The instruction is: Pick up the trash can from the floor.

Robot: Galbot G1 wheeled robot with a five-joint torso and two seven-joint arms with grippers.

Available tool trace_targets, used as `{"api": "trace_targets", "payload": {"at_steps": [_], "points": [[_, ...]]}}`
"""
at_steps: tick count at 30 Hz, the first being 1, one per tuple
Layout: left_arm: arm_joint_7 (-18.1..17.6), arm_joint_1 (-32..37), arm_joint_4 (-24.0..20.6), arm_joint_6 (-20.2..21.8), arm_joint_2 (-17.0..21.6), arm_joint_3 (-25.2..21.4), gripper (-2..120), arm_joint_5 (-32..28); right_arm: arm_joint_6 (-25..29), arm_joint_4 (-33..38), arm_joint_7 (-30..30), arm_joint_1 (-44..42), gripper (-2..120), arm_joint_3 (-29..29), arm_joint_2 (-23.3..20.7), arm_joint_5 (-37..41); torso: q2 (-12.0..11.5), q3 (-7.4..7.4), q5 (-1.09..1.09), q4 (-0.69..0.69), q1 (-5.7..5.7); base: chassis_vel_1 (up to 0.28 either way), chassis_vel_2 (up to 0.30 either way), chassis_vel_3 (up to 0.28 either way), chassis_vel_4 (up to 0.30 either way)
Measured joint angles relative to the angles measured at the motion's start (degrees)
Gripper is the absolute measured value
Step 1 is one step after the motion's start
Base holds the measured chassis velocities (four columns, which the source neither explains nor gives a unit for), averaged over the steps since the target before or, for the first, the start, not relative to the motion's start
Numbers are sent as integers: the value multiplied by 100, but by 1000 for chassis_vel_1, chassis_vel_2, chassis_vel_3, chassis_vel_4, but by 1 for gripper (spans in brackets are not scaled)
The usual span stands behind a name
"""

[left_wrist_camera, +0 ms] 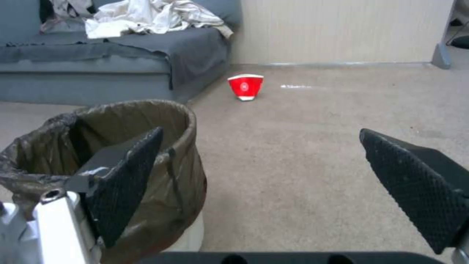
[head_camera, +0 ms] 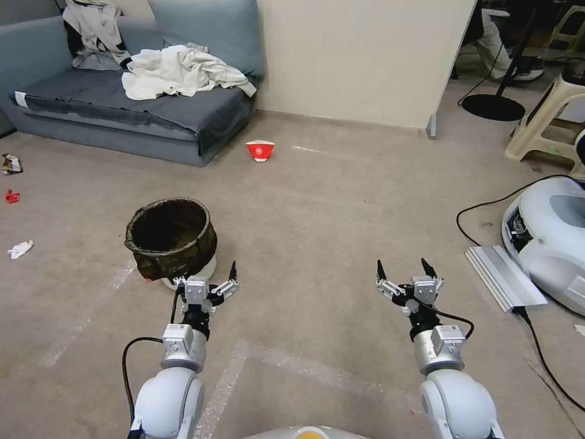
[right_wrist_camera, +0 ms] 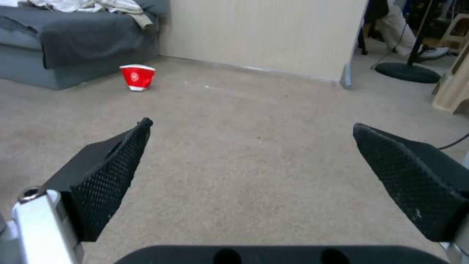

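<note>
Head view shows the trash can (head_camera: 172, 236) standing upright on the floor (head_camera: 317, 207), not yet lifted, so the pick-up itself is all left to do. The left gripper (head_camera: 206, 281) hovers just beside the can's near side, jaws spread wide and holding nothing; in the left wrist view 1 finger (left_wrist_camera: 124, 183) lines up against the bag-covered rim while the other sits out over bare carpet. The approach looks nearly finished, but closing on the rim and raising remain. The right gripper (head_camera: 405, 275) hangs well apart over bare carpet, jaws also wide and empty.
</note>
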Motion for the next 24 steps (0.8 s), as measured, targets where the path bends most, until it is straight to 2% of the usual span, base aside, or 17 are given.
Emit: {"api": "trace_targets", "payload": {"at_steps": [24], "points": [[0,0,0,0,0,0,100,0,0,0,0,0,100,0,0,0,0,0,0,0,0,0,0,0,0]]}}
